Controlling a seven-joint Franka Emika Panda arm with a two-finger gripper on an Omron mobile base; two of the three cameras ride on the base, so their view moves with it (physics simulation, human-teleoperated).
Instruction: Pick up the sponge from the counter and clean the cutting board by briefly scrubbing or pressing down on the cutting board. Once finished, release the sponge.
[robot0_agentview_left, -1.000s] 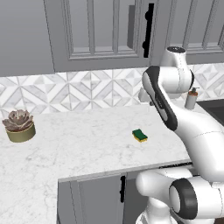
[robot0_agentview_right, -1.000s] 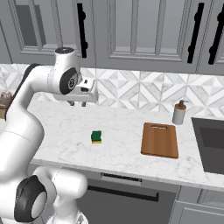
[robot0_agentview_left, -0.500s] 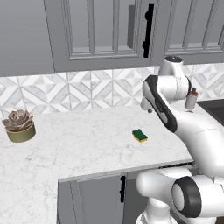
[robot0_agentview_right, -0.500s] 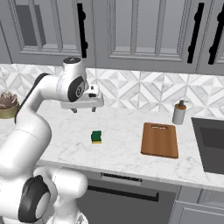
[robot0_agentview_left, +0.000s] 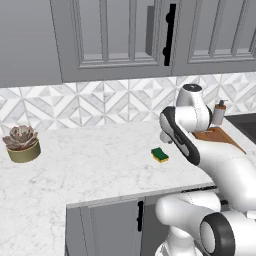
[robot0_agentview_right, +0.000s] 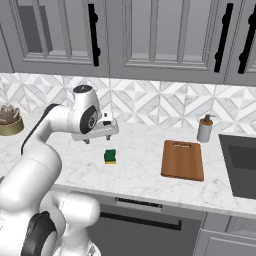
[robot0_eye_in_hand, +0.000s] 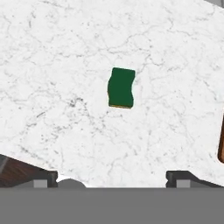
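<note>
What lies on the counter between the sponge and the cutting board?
Nothing: in the right base view the stretch between the sponge and the cutting board is bare white marble counter.

Sponge (robot0_agentview_right: 110, 156) lies on the counter (robot0_agentview_right: 135, 170), well left of the cutting board (robot0_agentview_right: 183, 160). Soap dispenser (robot0_agentview_right: 204, 129) stands just behind the board. Potted plant (robot0_agentview_left: 21, 144) sits at far left.
</note>
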